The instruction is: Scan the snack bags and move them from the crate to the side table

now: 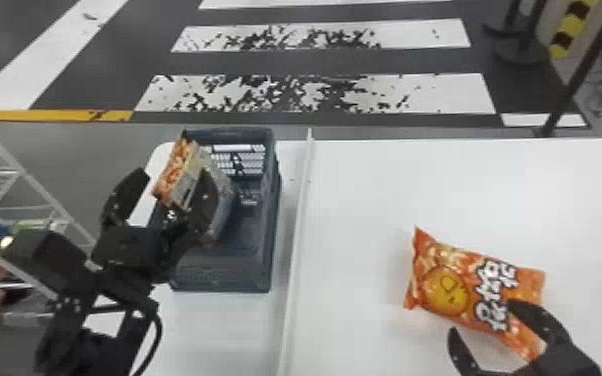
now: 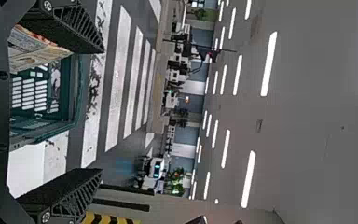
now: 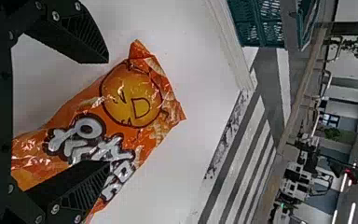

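Note:
In the head view my left gripper is over the left part of the crate, fingers wide apart. A snack bag with an orange edge and pale back leans up in the crate, partly behind one finger. The left wrist view has the open left gripper, with the bag by one finger and the crate beyond. My right gripper stands open at the near end of an orange snack bag lying on the side table; in the right wrist view, the gripper has one finger over the bag.
A raised white strip divides the crate's table from the side table on the right. A wire rack with goods stands at the far left. Posts with dark bases stand beyond the table at the back right.

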`<state>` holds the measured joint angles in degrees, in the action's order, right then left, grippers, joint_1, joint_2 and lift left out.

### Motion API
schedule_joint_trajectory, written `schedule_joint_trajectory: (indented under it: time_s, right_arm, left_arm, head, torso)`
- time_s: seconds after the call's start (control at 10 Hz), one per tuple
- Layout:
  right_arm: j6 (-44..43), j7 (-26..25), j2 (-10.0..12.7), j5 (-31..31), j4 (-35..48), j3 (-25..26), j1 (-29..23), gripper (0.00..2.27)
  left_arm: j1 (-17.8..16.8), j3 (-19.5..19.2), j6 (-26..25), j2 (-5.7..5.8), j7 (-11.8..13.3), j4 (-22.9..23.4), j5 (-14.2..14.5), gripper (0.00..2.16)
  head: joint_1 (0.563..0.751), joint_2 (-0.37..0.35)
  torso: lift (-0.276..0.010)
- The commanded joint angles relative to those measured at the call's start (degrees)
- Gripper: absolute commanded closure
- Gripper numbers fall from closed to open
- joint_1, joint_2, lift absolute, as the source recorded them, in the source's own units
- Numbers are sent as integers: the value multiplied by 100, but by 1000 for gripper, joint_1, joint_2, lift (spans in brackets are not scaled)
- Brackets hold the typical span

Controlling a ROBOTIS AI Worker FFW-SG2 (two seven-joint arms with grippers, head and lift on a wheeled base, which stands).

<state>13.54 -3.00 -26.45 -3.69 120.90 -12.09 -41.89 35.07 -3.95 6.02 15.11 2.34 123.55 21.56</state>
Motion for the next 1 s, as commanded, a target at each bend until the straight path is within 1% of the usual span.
schedule_joint_trajectory:
  time_s: [0.0, 0.1, 0.2, 0.3, 0.5, 0.6, 0.7, 0.8, 0.9]
  right_arm:
    - [-391, -376, -141, -422, -242, -223, 5, 167]
    - [-391, -684, -247, -774, -365, -399, 84, 167]
    - [-180, -895, -352, -1082, -479, -575, 172, 167]
    - [-22, -904, -387, -1108, -637, -636, 295, 167]
    - [154, -904, -431, -1117, -813, -689, 515, 174]
    - [330, -895, -457, -1117, -840, -698, 629, 215]
    - [734, -886, -537, -1117, -857, -795, 857, 410]
    - [1402, -798, -598, -1108, -831, -891, 1095, 1075]
    - [1613, -631, -607, -1055, -804, -900, 1191, 1926]
  left_arm:
    - [0, -18, -1, 1, 82, -6, 103, 90]
    - [-9, -9, -1, -8, 100, 3, 112, 87]
    - [-9, -9, -36, -8, 144, -6, 147, 83]
    - [-9, -9, -177, -8, 196, 12, 173, 83]
    - [0, 8, -212, -8, 249, 29, 182, 83]
    - [-9, 8, -282, -8, 284, 38, 208, 83]
    - [-9, -1, -317, -8, 328, 38, 252, 80]
    - [-9, -1, -317, -8, 337, 38, 261, 80]
    - [0, -9, -335, -17, 346, 38, 270, 80]
  head:
    - [695, 124]
    - [695, 120]
    - [695, 110]
    - [695, 106]
    - [695, 84]
    - [695, 72]
    - [695, 64]
    - [695, 46]
    - [695, 24]
  torso:
    - [-87]
    - [-87]
    - [-87]
    - [-87]
    - [-87]
    - [-87]
    - [-87]
    - [-87]
    - [-87]
